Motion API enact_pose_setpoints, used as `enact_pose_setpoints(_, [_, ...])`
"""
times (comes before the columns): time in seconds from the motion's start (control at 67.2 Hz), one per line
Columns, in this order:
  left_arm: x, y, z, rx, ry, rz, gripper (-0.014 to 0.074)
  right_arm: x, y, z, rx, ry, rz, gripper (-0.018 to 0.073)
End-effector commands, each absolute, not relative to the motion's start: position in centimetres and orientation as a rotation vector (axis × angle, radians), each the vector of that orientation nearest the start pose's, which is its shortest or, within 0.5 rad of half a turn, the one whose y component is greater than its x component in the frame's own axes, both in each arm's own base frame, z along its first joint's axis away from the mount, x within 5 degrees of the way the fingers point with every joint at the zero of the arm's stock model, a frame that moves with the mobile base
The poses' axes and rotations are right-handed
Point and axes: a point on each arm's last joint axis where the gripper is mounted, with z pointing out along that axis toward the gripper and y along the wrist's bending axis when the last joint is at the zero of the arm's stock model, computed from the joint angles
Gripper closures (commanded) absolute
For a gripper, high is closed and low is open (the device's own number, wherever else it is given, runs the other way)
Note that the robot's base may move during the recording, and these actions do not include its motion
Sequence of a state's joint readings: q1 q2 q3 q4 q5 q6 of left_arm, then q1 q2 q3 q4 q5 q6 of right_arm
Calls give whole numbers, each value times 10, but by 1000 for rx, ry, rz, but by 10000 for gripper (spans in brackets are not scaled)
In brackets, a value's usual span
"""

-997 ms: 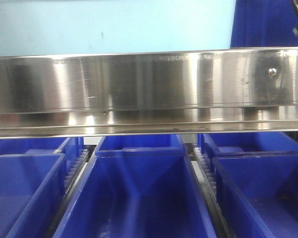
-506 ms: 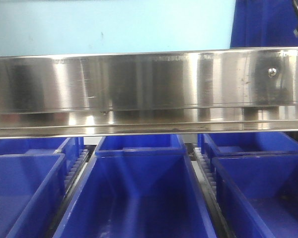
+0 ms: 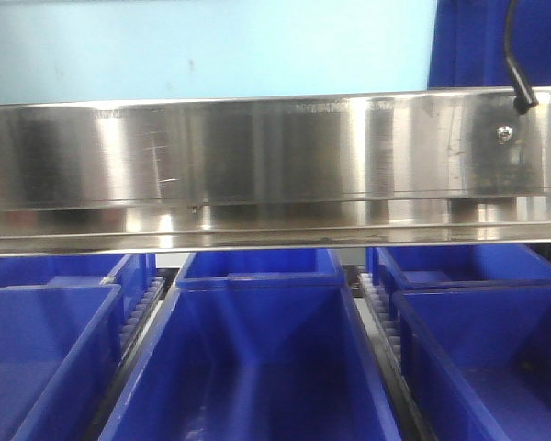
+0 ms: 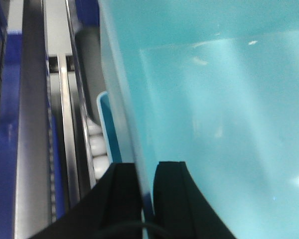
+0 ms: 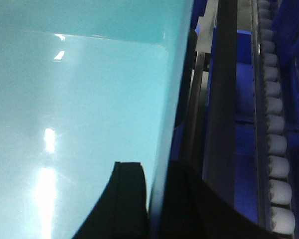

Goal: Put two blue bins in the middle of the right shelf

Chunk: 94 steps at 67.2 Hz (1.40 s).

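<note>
Held thing: A light-blue bin (image 4: 214, 124) is carried between the two arms, and its pale interior fills most of both wrist views.
Left hand: The left hand (image 4: 145, 172) is clamped on the bin's left wall, with one finger set inside and one outside, so that the rim is pinched between them.
Right hand: The right hand (image 5: 154, 174) is clamped in the same way on the opposite wall.
Reason for the grip: Opposite walls appear to have been taken so that the load is shared and the bin is kept level rather than left to swing from one side.
Bin relative to the hands: The bin is spanned between the hands. In each wrist view the gripped wall runs up and away from the fingers.
Shelf: A steel rail (image 3: 275, 156) is seen across the front view, and dark blue bins (image 3: 257, 367) are lined up below it beside roller tracks (image 5: 274, 124).
Front view above the rail: A pale blue surface is seen there. It is probably the carried bin, though this cannot be confirmed.
Stage: Transport or placement is judged to be in hand. Whether this is the first or second bin cannot be told.
Risk: Shelf rails lie close beside both walls, so a rim could be caught on them.
</note>
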<state>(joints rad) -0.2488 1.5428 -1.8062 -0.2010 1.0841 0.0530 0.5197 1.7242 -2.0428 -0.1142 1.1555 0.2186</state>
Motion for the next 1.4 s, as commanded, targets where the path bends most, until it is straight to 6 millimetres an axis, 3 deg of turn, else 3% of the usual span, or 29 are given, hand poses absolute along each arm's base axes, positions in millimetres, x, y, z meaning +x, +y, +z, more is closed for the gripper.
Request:
enact_pose_setpoints(0.0, [304,-106,458,367,2288,-465,707,323,181,459,-377,2254,275,712])
enact_pose_setpoints(0.312, [305,-103,455,379,2319,-405,706,320,179,455,-383,2312,253,711])
enact_pose_setpoints(0.372, [305,-103,455,379,2319,-405,687,319,179,455,-384,2324,249,676])
enact_pose_setpoints(0.461, [305,-103,455,379,2319,-405,603,318,178,453,-386,2343,242,516])
enact_pose_setpoints(0.595, [305,-103,455,378,2317,-405,367,318,178,453,-387,2351,238,144])
enact_pose_setpoints(0.684, [305,-103,455,377,2312,-405,186,318,178,453,-387,2351,238,-21])
enact_pose_setpoints(0.804, [305,-103,455,376,2311,-403,-24,315,176,456,-385,2343,241,3])
enact_pose_setpoints(1.116, [301,-98,448,402,2396,-331,-3,313,174,459,-383,2335,238,10])
enact_pose_setpoints(1.384, [307,-98,416,398,2478,-311,-3,317,177,425,-409,2445,190,10])
